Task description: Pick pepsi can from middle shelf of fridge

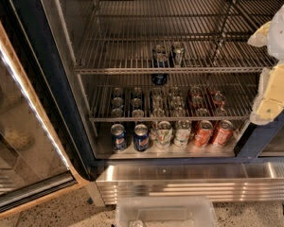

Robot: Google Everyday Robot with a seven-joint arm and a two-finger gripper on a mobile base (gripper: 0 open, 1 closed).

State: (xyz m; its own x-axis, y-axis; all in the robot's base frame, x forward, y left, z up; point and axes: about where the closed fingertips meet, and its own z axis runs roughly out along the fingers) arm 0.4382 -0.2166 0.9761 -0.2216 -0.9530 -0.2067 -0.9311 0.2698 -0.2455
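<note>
The fridge [42, 70] stands open, with a dark blue frame. The middle shelf [132, 70] is a chrome wire rack. On it, near the centre, stands the pepsi can [160, 56], dark blue with a silver top. A white-and-green can [178, 53] stands just to its right. My gripper [269, 107], cream and white, is at the right edge of the camera view. It is level with the shelf's right end and well to the right of the pepsi can, not touching it.
On the steel floor under the lower rack [170, 119] stand rows of cans: blue ones [141, 137] left, white-and-green [164, 135] in the middle, red [203, 133] right. The glass door [23, 126] hangs open at left. A clear plastic bin [165, 212] sits below the ribbed steel base [194, 183].
</note>
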